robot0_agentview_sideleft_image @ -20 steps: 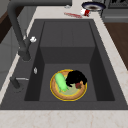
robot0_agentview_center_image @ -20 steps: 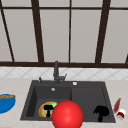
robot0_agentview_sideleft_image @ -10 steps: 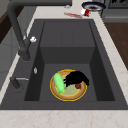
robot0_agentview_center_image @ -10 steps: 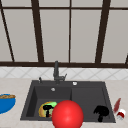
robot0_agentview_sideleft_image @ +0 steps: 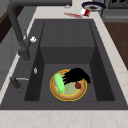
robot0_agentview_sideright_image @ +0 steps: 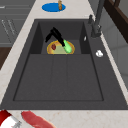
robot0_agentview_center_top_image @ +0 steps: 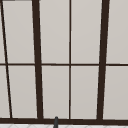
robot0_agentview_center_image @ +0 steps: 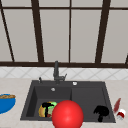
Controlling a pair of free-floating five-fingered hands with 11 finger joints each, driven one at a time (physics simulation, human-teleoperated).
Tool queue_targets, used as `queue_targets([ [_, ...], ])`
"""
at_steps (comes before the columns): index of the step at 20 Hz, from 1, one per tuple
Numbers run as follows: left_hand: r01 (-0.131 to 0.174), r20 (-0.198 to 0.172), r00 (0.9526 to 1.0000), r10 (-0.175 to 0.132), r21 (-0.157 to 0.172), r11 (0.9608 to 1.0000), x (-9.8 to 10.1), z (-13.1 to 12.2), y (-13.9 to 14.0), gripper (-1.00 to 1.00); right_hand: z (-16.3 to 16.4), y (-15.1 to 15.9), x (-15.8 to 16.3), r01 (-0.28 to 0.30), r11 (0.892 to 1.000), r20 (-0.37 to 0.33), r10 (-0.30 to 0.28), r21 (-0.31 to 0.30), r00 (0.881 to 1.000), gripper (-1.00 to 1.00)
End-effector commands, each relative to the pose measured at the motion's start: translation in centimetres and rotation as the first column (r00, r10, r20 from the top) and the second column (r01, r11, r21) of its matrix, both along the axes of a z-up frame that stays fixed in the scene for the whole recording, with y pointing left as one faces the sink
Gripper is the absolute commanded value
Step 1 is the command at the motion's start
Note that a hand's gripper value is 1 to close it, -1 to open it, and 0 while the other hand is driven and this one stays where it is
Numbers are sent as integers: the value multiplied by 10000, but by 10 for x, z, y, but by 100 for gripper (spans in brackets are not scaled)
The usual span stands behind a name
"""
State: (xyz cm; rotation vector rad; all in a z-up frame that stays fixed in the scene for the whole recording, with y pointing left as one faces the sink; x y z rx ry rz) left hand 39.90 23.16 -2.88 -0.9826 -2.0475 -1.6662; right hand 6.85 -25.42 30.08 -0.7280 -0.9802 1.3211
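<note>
Down in the left basin of the sink (robot0_agentview_sideleft_image: pixel 67 32), my left robot hand (robot0_agentview_sideleft_image: pixel 75 75) hangs over the plate (robot0_agentview_sideleft_image: pixel 56 93), fingers spread and relaxed, gripping nothing. Its fingertips lie at the green vegetable (robot0_agentview_sideleft_image: pixel 59 83) on the plate's faucet side; whether they touch it or hover just above, I cannot tell. A small dark red piece (robot0_agentview_sideleft_image: pixel 78 85) sits just beside my palm on the same plate.

To do this well, I judge I should come at the green vegetable from above and across its short width, thumb on one flank and fingers on the other, since it is long and rounded and may roll on the plate. I would close gently and keep clear of the red piece and the basin wall.

My right robot hand (robot0_agentview_center_image: pixel 101 111) floats idle over the right part of the sink, fingers drooping. A red ball (robot0_agentview_center_image: pixel 67 114) fills the foreground; a blue plate (robot0_agentview_center_image: pixel 6 102) rests on the surface at left.
</note>
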Motion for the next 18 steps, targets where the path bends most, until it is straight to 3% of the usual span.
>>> queue_targets([
  [1,0,0,10000,0,0,10000,1,0,0,-100,0,0,0,0,10000,0,0,0,10000,0],
  [3,-343,-95,9994,343,23,9994,4,2,-4,-100,0,0,0,0,10000,0,0,0,10000,0],
  [10,-450,-480,9978,453,67,9990,31,10,-13,-100,0,0,0,0,10000,0,0,0,10000,0],
  [13,-668,-424,9968,670,69,9977,45,3,-14,-100,0,0,0,0,10000,0,0,0,10000,0],
  [16,-617,-452,9971,619,68,9981,64,-3,-14,-100,0,0,0,0,10000,0,0,0,10000,0],
  [18,-713,-97,9974,713,60,9974,79,-13,-14,-100,0,0,0,0,10000,0,0,0,10000,0],
])
